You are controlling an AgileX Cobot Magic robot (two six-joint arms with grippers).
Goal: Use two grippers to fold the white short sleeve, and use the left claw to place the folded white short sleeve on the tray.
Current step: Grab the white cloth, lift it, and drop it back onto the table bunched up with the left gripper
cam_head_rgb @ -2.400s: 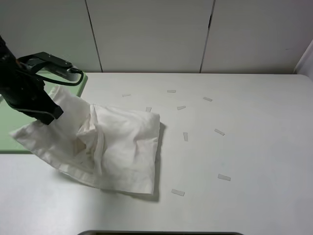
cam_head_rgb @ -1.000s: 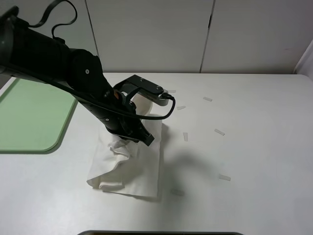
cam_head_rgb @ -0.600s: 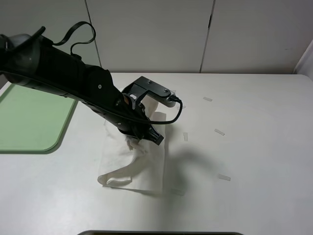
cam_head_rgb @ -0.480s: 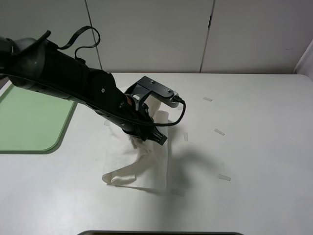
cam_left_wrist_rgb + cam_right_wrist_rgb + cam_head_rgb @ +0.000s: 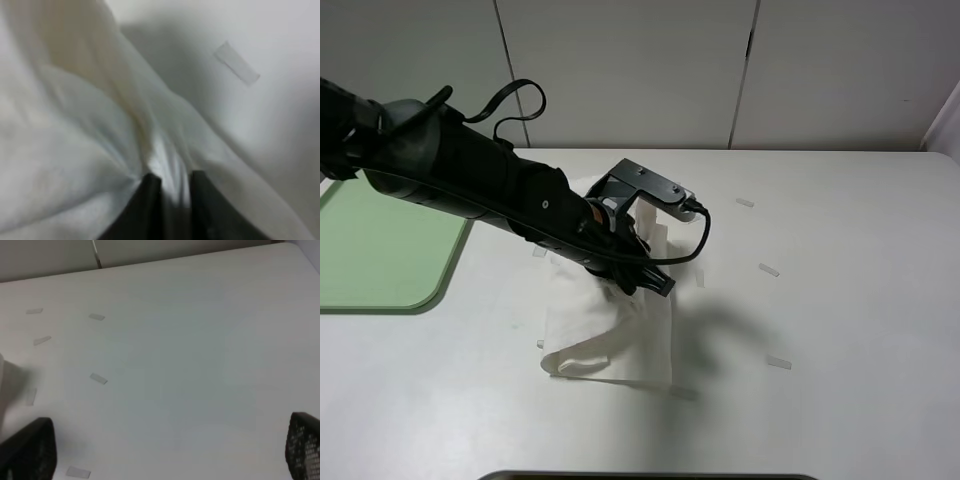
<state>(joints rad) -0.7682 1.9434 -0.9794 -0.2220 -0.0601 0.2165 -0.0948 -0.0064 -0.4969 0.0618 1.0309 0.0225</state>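
Note:
The white short sleeve (image 5: 610,335) lies bunched and folded on the table's middle left, one part lifted. My left gripper (image 5: 645,283) reaches across from the left and is shut on the shirt's upper fold. In the left wrist view its black fingers (image 5: 150,197) pinch the white cloth (image 5: 75,150), nearly touching each other. The pale-green tray (image 5: 380,250) lies at the far left, well apart from the shirt. My right gripper (image 5: 170,440) is open and empty over bare table; it does not show in the exterior view.
Several small pale strips lie on the white table right of the shirt, such as one (image 5: 768,269) and another (image 5: 778,362). One strip (image 5: 237,62) lies close beside the cloth. White wall panels stand behind the table's far edge.
The left arm has carried the shirt from beside the tray rightward to the table's middle. The shirt has become more bunched and shifted right with it.

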